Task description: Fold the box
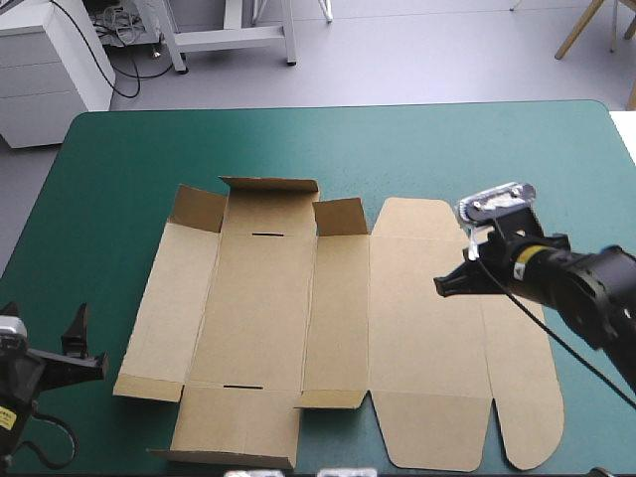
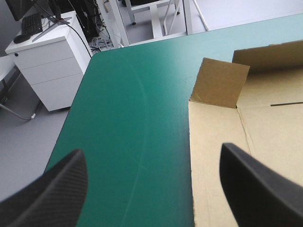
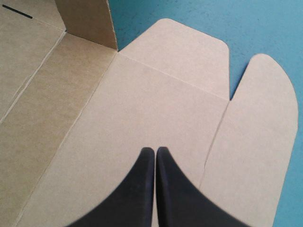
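Flat, cut brown-board box (image 1: 338, 318) lies opened out on the teal-green table cover (image 1: 119, 169), approx mid-table, inside face up. Most panels are flat. At the box's far edge three short flaps stand up: far-left corner flap (image 1: 197, 209), centre far flap (image 1: 268, 186), and a third flap (image 1: 341, 216) just right of it. Near-edge flaps are lifted only slightly. Two dark slots in the centre panel, one by the far edge, one by the near edge. On the box's right side there's a wide panel w/ rounded ends, then a narrow rounded flap (image 1: 527, 397) outermost, both flat.

R gripper (image 1: 442, 286), w/ two broad black fin-shaped fingers, is over the box's wide right panel, pointing toward box centre. Fingers pressed together tip to tip, nothing betw them. In the R wrist view the crease to the narrow flap runs just beside the tips. The tips don't touch the board.

L gripper (image 1: 87, 350) sits off the box's near-left corner, apart from the board, over bare cover. Fingers spread wide, holding nothing. In the L wrist view the box's left edge lies ahead, w/ the far-left corner flap upright beyond.
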You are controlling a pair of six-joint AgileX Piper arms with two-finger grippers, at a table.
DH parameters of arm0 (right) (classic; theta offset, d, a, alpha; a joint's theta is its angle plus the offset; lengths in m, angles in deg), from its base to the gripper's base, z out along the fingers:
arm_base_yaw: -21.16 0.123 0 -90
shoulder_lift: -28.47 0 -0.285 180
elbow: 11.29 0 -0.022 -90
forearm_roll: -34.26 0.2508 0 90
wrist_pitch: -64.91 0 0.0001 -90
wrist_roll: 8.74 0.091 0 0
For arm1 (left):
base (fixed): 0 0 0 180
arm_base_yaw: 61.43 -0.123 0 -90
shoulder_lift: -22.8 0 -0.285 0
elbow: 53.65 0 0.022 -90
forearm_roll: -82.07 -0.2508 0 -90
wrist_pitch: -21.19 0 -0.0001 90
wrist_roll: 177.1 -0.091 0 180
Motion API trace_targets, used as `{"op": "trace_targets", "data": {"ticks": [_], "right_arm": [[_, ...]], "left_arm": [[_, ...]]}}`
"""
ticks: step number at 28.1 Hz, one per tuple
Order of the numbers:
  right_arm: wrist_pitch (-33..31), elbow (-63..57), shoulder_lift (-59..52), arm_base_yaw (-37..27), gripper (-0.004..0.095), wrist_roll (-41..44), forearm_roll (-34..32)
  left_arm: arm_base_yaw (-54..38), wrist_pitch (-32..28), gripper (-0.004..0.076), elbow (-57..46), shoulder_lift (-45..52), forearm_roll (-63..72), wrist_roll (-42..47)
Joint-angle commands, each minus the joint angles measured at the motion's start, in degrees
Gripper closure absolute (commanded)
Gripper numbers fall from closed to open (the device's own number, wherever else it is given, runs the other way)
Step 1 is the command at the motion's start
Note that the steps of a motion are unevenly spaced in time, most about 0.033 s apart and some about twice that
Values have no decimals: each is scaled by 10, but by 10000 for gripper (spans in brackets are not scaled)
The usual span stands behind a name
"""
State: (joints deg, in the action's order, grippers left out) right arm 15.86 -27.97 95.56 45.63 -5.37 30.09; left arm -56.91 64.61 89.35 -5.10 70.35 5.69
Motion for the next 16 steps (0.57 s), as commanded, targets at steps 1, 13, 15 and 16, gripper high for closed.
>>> {"op": "trace_targets", "data": {"ticks": [1, 13, 15, 16], "right_arm": [[47, -48, -71, -3, 927, 56, -22], [72, -190, -247, -3, 927, 67, -25], [76, -205, -274, -3, 927, 67, -24], [77, -221, -301, -3, 927, 67, -22]], "left_arm": [[5, -26, 176, 63, -67, -7, 0], [5, 73, 176, 142, -241, 111, -14], [5, 72, 176, 142, -264, 136, -18], [4, 75, 176, 142, -292, 158, -31]]}}
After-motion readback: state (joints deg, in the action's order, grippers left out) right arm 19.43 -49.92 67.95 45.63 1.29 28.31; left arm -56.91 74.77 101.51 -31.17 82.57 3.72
